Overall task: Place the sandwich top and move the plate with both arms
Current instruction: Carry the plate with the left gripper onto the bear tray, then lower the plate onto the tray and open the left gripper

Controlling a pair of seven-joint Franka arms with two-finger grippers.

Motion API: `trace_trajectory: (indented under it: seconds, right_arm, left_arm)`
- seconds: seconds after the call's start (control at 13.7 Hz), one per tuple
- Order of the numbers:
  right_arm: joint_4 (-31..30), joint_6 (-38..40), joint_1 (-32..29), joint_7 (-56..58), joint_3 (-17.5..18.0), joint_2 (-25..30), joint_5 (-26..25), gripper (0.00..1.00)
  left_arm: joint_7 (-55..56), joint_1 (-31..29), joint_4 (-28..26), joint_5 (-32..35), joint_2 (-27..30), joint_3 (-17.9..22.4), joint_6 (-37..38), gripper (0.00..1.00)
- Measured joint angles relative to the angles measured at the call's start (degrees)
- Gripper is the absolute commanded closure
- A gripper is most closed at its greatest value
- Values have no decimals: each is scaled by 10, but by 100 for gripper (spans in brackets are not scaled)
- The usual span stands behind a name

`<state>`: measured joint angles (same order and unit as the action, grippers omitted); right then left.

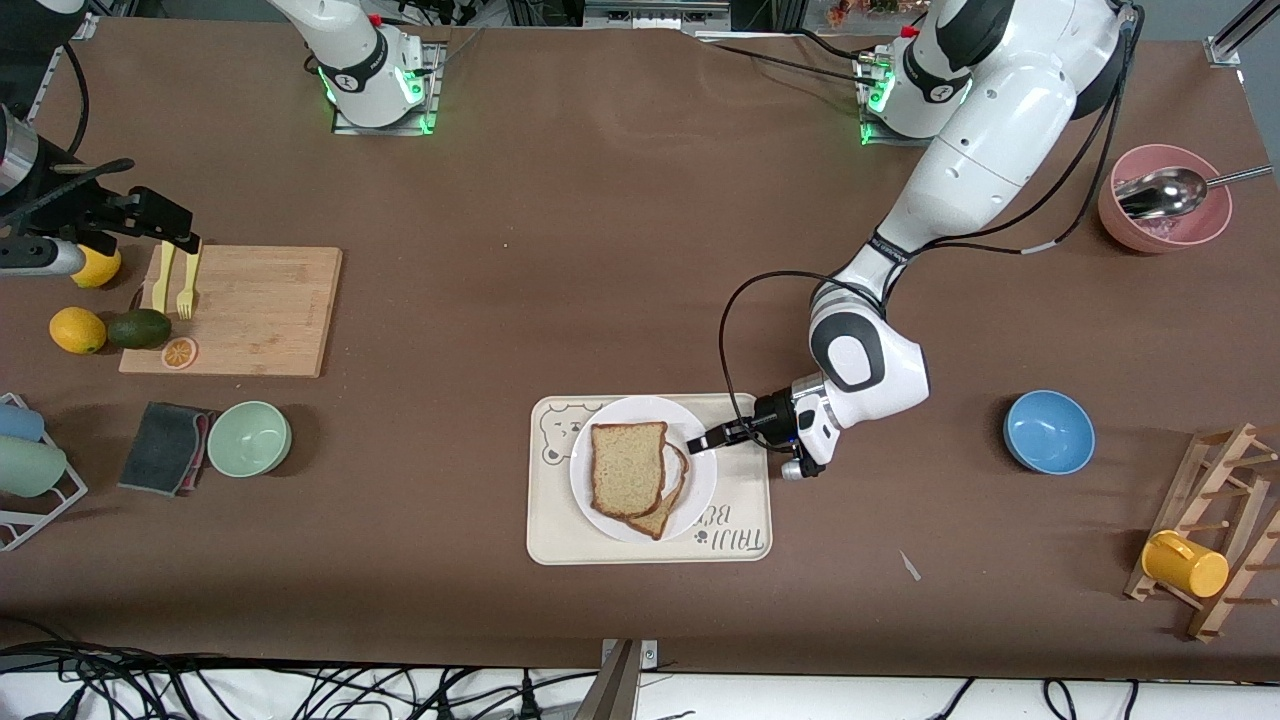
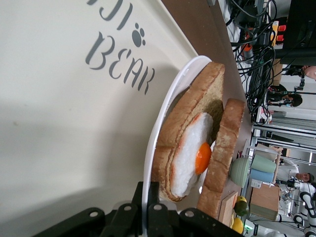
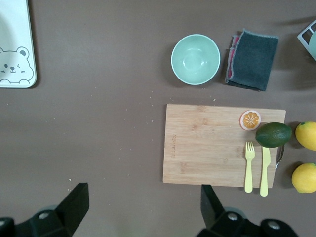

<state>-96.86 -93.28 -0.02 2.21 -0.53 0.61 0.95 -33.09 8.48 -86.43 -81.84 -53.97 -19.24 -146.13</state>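
The white plate [image 1: 702, 485] sits on the cream bear tray [image 1: 550, 530]. The sandwich top [image 1: 627, 467], a plain brown slice, lies askew on the egg slice [image 1: 664, 512] on the plate. My left gripper [image 1: 700, 443] is shut on the plate's rim at the edge toward the left arm's end. In the left wrist view the rim [image 2: 163, 113] runs between the black fingers [image 2: 157, 210], with the egg slice [image 2: 190, 148] and the sandwich top [image 2: 224, 148] on the plate. My right gripper [image 1: 170, 225] is open and empty, held high over the table by the cutting board; it also shows in the right wrist view [image 3: 143, 212].
A wooden cutting board [image 1: 240, 310] with yellow fork and knife, lemons, an avocado, a green bowl [image 1: 249, 438] and a grey cloth [image 1: 165, 447] lie toward the right arm's end. A blue bowl [image 1: 1048, 431], a pink bowl with spoon [image 1: 1165, 197] and a rack with a yellow mug [image 1: 1185, 563] stand toward the left arm's end.
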Motion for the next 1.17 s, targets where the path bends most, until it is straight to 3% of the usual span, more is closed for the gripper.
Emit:
trace_trajectory:
  seconds: [0.22,0.95,1.17]
  right_arm:
    - [0,0,0,0,0,0,0,0]
    - [0,0,0,0,0,0,0,0]
    - [0,0,0,0,0,0,0,0]
  left_arm:
    - [0,0,0,0,0,1,0,81]
    - [0,-18,21,3,1,27,28,78]
    - [32,-33,36,43,2,27,49,74]
